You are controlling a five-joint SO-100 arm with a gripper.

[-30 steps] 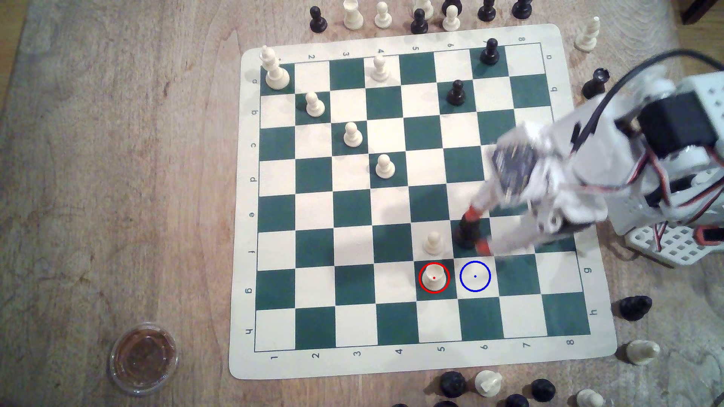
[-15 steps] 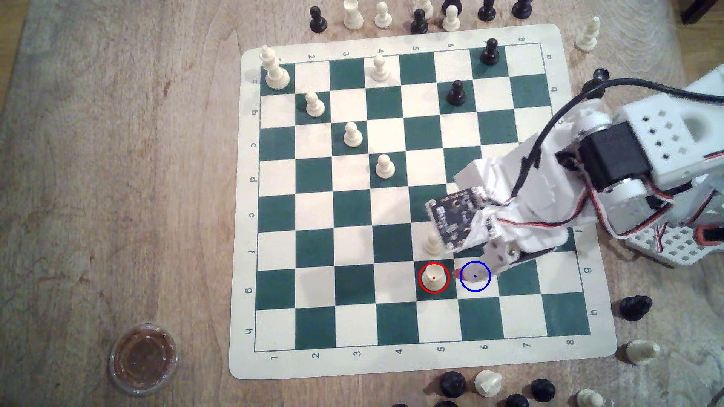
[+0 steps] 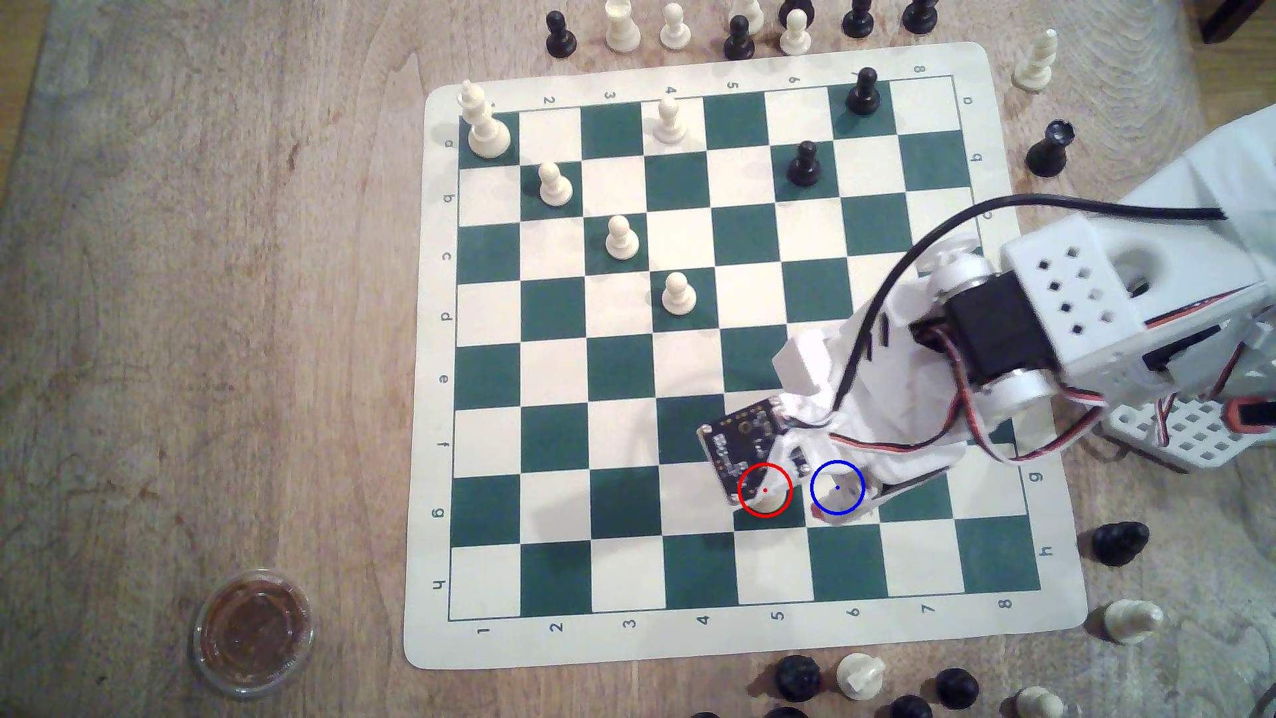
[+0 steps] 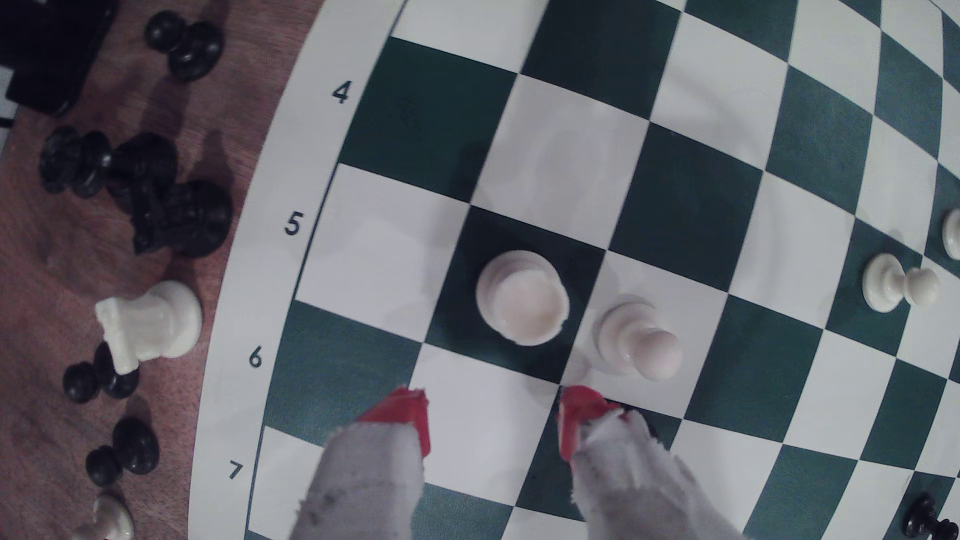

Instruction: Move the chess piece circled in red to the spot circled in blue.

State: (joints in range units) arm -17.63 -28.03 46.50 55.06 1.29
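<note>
Red-tipped gripper [image 4: 493, 415] stands with its jaws partly open and nothing between them, hovering low over a cream square of the chessboard [image 4: 363, 249]. One red fingertip [image 4: 408, 415] sits over the cream square near the "6" label, the other over the corner where that square meets a green one. Just beyond the tips, the chess piece [image 4: 522, 298] stands upright on its dark green square, apart from both fingers. A cream pawn [image 4: 636, 337] stands on the cream square next to it, close to the second fingertip.

From the exterior view, the arm [image 3: 967, 359] reaches in from the right, its circuit board [image 3: 742, 435] covering part of the red-ringed chess piece [image 3: 765, 507]. Just to the exterior view's right of that piece, the spot [image 3: 825, 514] lies under the gripper, largely hidden by it.

Farther off, cream pawns [image 3: 678, 293] stand in a diagonal line across the board, and loose black pieces [image 4: 171, 213] lie on the wooden table [image 3: 207, 276] off its edge
</note>
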